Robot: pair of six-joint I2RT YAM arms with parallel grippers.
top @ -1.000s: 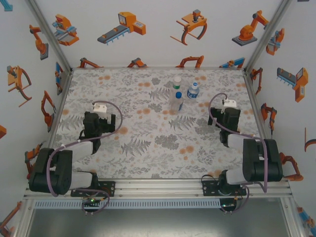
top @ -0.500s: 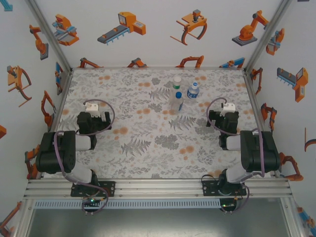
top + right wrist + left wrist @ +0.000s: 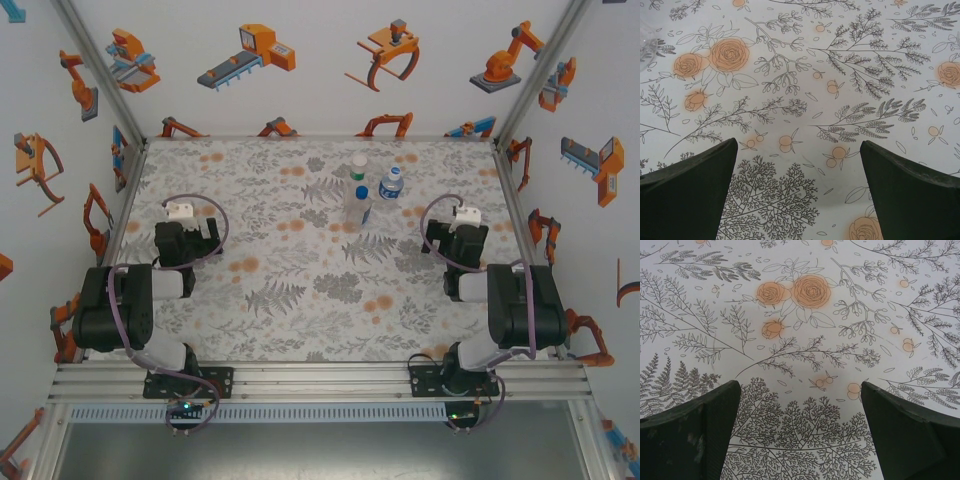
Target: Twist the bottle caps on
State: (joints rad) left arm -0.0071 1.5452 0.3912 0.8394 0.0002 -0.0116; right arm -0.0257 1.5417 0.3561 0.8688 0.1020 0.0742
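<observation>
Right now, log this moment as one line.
left gripper: open, empty | right gripper: open, empty | bottles: three upright, clustered at far centre, untouched | bottle caps: one on each bottle's neck, tightness unclear

Flowered tablecloth (image 3: 300,310), white booth, orange cartoons all round.
The cloth was pale, printed with grey ferns and leafy sprigs and dotted with orange blossoms, and it ran from the silver rail (image 3: 320,372) at the near edge right up to the back wall (image 3: 320,100). In the left wrist view, two orange roses (image 3: 795,291) sat side by side with a smaller bud just below; the right wrist view caught a similar rose cluster (image 3: 715,57) at upper left, small orange berries scattered among the sprigs. Cartoon machines (image 3: 250,55) in orange and blue covered the white walls, metal posts (image 3: 100,70) slanted up at both back corners, and a slotted strip (image 3: 320,412) lay under the rail above a grey panel (image 3: 320,450).
</observation>
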